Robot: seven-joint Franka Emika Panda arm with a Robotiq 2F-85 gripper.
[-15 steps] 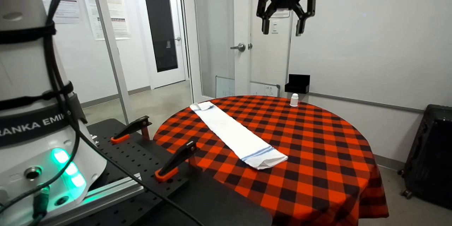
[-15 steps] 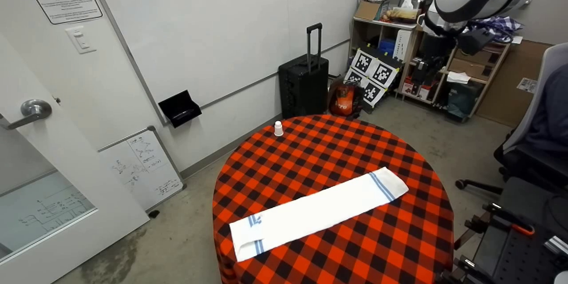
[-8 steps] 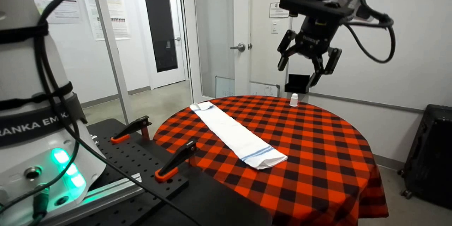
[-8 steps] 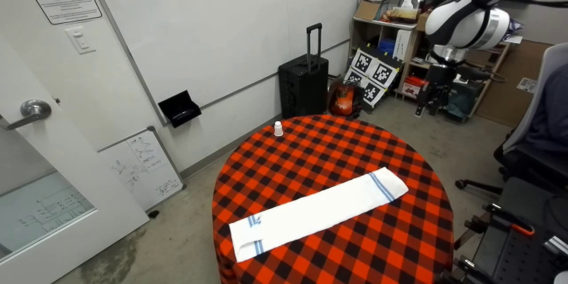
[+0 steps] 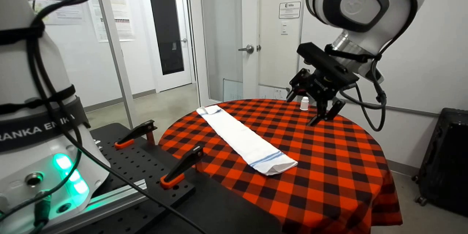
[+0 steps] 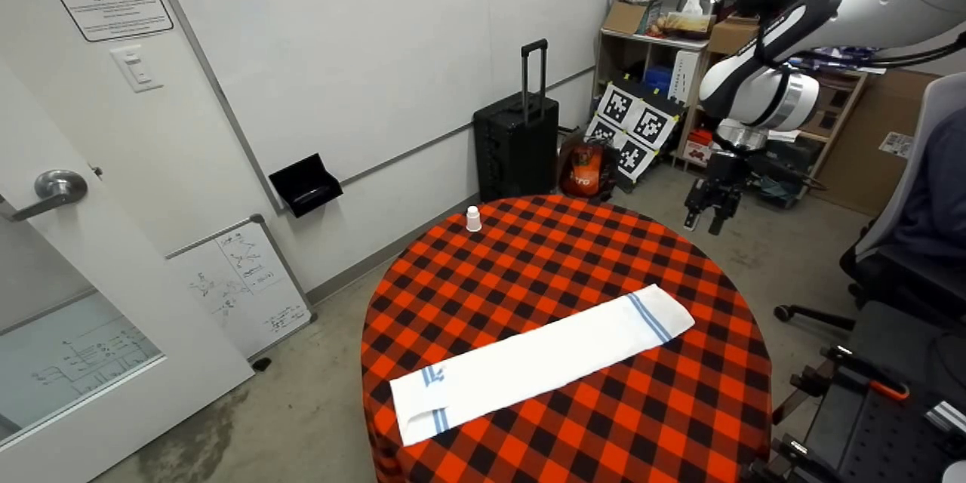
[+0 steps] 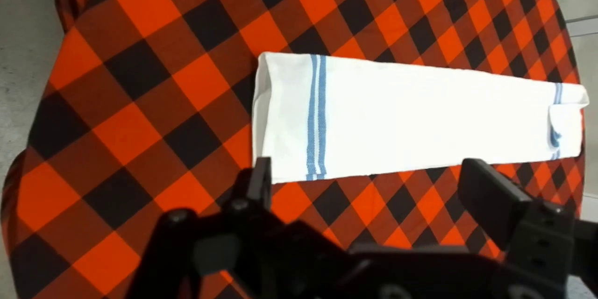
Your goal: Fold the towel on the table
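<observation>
The towel [image 5: 245,137] is a long narrow white strip with blue stripes near its ends. It lies flat across the round table [image 5: 329,182] with the red-and-black checked cloth, and shows in an exterior view [image 6: 543,355]. A small corner flap is turned over at its far end in the wrist view [image 7: 420,112]. My gripper [image 5: 300,110] is open and empty, tilted, in the air above the table side. It also shows in an exterior view [image 6: 702,226]. In the wrist view my gripper [image 7: 367,163] has its fingers wide apart, below the towel's long edge in the picture.
A small white bottle [image 5: 304,104] stands near the table's edge, also in an exterior view [image 6: 473,219]. A black bench [image 5: 146,168] with orange-tipped clamps adjoins the table. A black suitcase [image 6: 517,147] and a chair [image 6: 898,241] stand on the floor.
The arm has come down from high above toward the table, and the gripper has tilted. It stays open. The towel has not moved.
</observation>
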